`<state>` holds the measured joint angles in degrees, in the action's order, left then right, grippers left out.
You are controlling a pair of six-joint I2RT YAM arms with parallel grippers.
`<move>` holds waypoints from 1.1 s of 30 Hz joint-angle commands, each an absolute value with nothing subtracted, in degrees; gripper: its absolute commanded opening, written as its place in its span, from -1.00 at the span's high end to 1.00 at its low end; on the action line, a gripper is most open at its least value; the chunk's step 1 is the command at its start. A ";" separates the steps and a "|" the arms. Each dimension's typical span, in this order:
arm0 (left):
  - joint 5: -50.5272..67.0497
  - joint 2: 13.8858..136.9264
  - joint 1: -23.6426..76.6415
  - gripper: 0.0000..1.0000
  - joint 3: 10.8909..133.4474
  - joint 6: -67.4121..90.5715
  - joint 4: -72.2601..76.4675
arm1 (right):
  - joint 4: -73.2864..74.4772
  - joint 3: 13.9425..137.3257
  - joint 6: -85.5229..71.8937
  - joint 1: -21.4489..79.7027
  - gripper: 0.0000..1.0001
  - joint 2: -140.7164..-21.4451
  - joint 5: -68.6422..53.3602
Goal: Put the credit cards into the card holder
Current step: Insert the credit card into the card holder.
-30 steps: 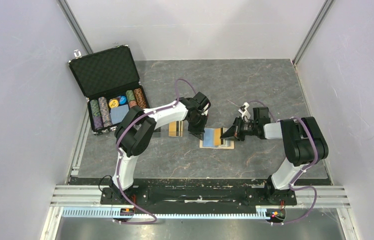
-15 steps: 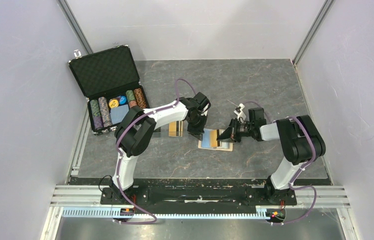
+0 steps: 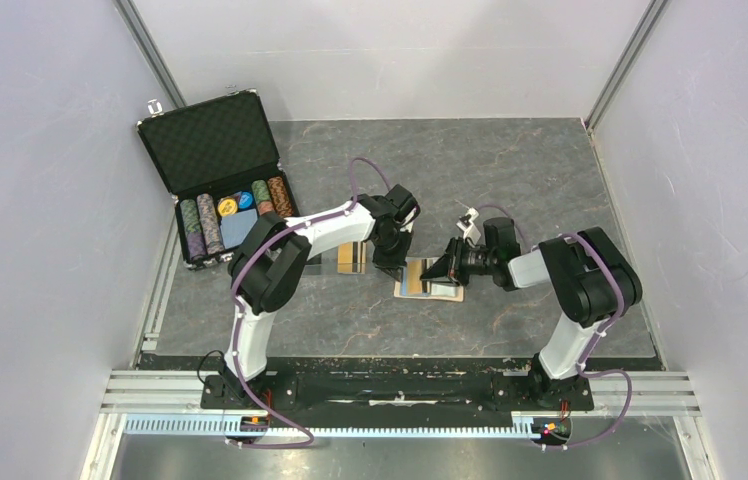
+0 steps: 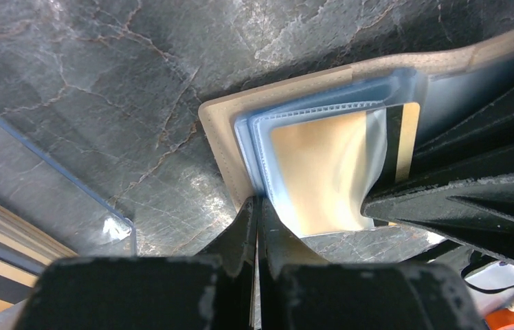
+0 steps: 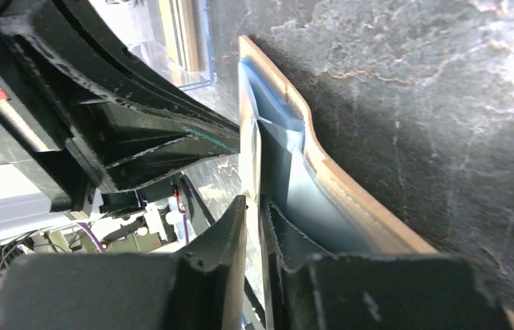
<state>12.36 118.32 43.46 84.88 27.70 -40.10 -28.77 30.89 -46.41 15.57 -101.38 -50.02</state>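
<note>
Tan, blue-lined card holder [image 3: 420, 285] open flat at centre of table [image 3: 510, 180], gold-orange card [image 4: 316, 165] partway inside clear sleeves [image 4: 323, 103], right gripper [image 5: 253, 213] nipping card's outer end, left gripper [image 4: 258, 213] fingers together at holder's rim.

Open card holder [image 3: 428, 291] mid-table; left claw [image 3: 391, 263], right claw [image 3: 441, 271] on it.

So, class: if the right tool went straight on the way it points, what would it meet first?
Most likely the blue sleeve pocket of the card holder, directly ahead of the right tool and its gold card; the left tool stands just beyond, though depth is unclear.
</note>
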 commanded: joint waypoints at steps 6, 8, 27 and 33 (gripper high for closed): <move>14.36 114.09 43.42 0.96 81.33 30.94 -37.31 | -7.26 37.24 -32.17 16.08 0.12 -97.79 -41.95; 14.59 113.82 43.37 0.95 81.15 31.21 -37.08 | -3.65 38.11 -30.10 16.04 -0.03 -96.75 -40.23; 19.07 113.35 43.42 0.95 80.33 34.55 -32.69 | 1.97 43.93 -29.86 20.48 0.58 -99.48 -39.73; 13.30 110.49 43.42 0.76 81.86 32.16 -37.05 | 7.82 46.09 -25.83 20.52 0.28 -96.86 -36.25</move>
<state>16.40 115.90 43.00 80.44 31.68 -36.51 3.95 43.77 -29.45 19.59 -98.65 -39.66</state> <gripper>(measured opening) 0.084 0.296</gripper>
